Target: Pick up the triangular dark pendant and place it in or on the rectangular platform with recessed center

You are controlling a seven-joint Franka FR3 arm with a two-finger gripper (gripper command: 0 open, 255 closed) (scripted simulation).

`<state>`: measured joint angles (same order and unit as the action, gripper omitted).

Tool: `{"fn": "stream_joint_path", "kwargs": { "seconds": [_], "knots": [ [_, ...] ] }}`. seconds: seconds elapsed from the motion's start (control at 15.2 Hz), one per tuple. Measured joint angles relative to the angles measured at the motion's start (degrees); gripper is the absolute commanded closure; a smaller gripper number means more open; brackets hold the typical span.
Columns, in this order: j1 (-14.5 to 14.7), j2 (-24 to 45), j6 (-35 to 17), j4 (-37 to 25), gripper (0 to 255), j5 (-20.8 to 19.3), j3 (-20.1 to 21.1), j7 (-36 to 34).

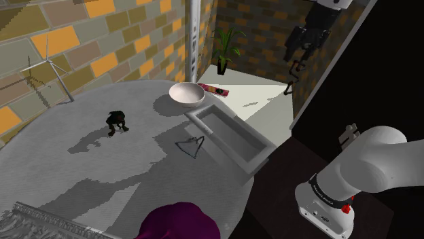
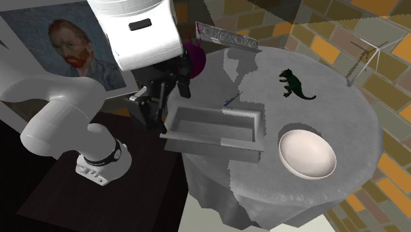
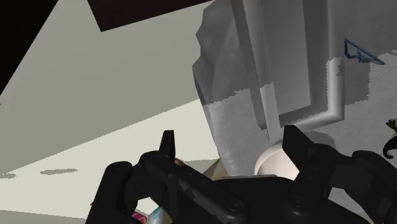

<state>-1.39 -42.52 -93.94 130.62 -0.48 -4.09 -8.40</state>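
Where the hand (image 3: 229, 135) hangs: off the tabletop (image 1: 81, 170), out past its edge, on the platform (image 1: 227, 136) side.
Hand: released, fingers (image 3: 167, 149) standing well apart, grasping nothing.
Pendant (image 1: 192, 144): dark triangle, flat on the tabletop, just beside the platform's long wall and outside the recess.
Platform: grey, rectangular, sunken middle, lying along the tabletop's edge.
Bowl (image 1: 187, 94): white, near one end of the platform.
Animal figure (image 1: 117, 122): dark, well apart from the pendant.
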Motion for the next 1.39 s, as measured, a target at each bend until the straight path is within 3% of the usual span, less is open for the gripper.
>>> {"fn": "stream_joint_path", "kwargs": {
  "seconds": [0.4, 1.39],
  "knots": [
    [2.82, 3.94, -5.42, 2.15, 0, 1.63, 0.35, 3.16],
    [14.37, 22.56, -24.45, 4.71, 0, 9.61, 5.18, 14.02]
  ]
}}
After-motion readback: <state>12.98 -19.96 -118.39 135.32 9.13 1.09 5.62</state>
